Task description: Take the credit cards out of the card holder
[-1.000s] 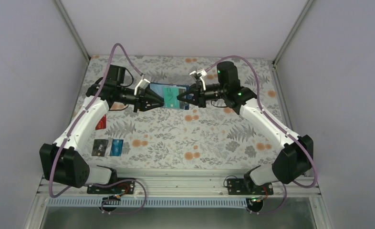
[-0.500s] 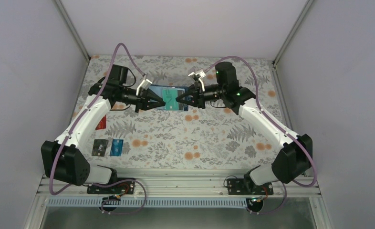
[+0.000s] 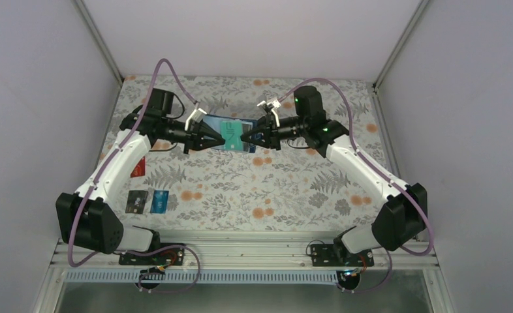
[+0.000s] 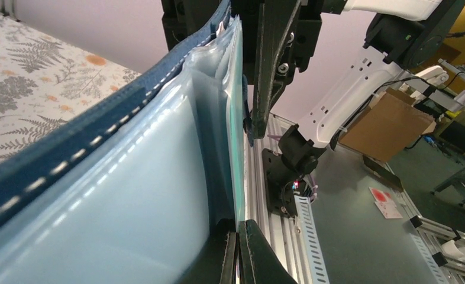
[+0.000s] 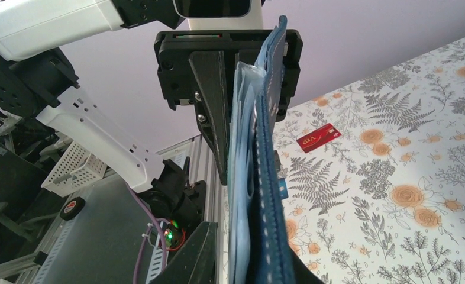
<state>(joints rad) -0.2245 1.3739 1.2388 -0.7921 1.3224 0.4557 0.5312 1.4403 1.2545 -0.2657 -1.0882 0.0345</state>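
1. Hanging clear of the floral-print counter (image 3: pixel 273 189) near its far middle, the navy blue booklet-style card holder (image 3: pixel 239 124) with pale blue clear pockets sits between the left hand (image 3: pixel 221 139) and the right hand (image 3: pixel 245 138).
2. Only the top view shows the open face of the card holder with the teal credit card (image 3: pixel 230 130) in it. It also shows 3 loose cards on the counter beside the left arm: a red card (image 3: pixel 137 169), a black card (image 3: pixel 136 201) and a blue card (image 3: pixel 159 201).
3. The left wrist view shows the white stitching on the cover (image 4: pixel 70 154) and the fanned pockets (image 4: pixel 153 177). The thin edge of the teal credit card (image 4: pixel 238 130) runs down into the left hand (image 4: pixel 238 254), whose fingers are almost touching and pinch that edge.
4. Only the right wrist view shows the right hand (image 5: pixel 254 266) closing on the opposite end of the card holder (image 5: pixel 268 177), with cover and pockets together between its fingers. The red card (image 5: pixel 319 138) lies on the counter beyond.
5. Both arms reach forward and bend inward at the elbow. Their wrists are level and the 2 hands point at each other, tips near.
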